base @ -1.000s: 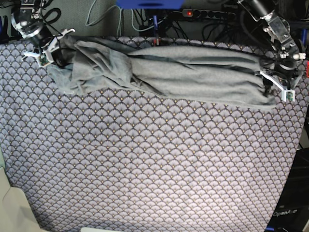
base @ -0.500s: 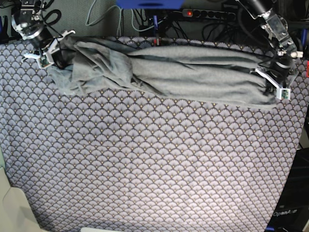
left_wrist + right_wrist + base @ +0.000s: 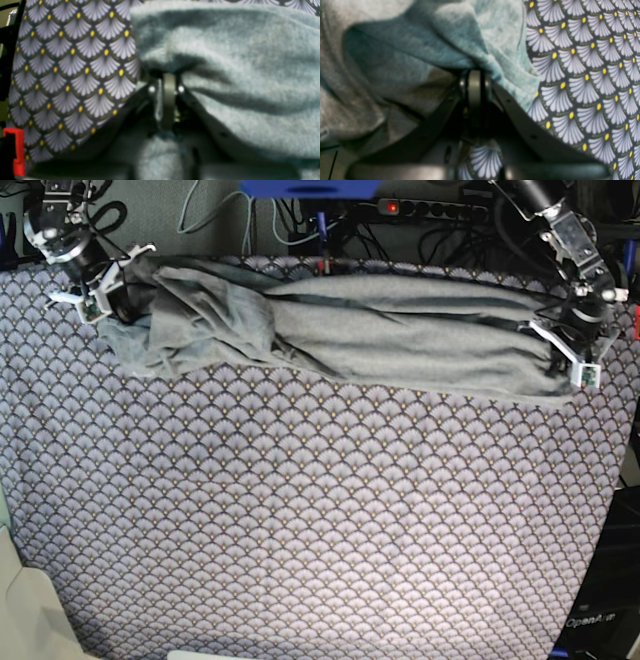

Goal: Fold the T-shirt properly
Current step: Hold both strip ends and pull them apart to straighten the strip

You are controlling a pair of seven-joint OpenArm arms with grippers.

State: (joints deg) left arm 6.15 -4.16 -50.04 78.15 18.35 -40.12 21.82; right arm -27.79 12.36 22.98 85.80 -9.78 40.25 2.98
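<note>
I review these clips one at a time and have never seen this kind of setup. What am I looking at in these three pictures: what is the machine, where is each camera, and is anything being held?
This is a robot with two arms. The base view looks down on a table under a purple scallop-patterned tablecloth. A grey T-shirt lies bunched in a long strip along the far edge. The other two pictures come from cameras mounted on the wrists, looking past each gripper's fingers. The left gripper is at the strip's right end in the base view; its own camera shows its jaws pinched on the shirt fabric. The right gripper is at the opposite end, with its jaws shut on the cloth too. So each arm holds one end of the shirt.
</note>
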